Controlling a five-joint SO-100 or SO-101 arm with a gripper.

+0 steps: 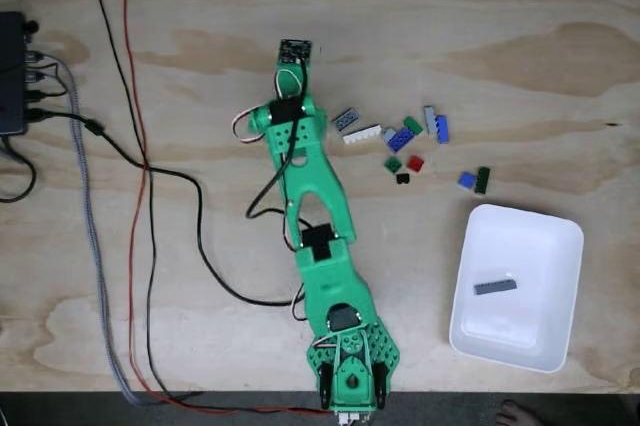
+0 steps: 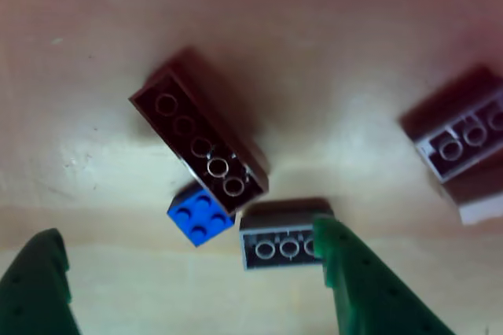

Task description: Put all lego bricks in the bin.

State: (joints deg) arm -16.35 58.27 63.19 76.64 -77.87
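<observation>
In the fixed view my green arm reaches up the table from its base at the bottom edge, and the gripper is at its top end, left of the lego bricks. They lie loose: grey, white, green, red, blue and others. The white bin sits at the lower right with one grey plate inside. In the other view the gripper is open, its green fingertips low in the picture. A long dark brick, a small blue brick and a grey brick lie ahead.
Black, red and grey cables run down the left side of the plywood table to the arm. A black box sits at the left edge. Another grey brick lies at the right of the other view. A person's toes show below the table edge.
</observation>
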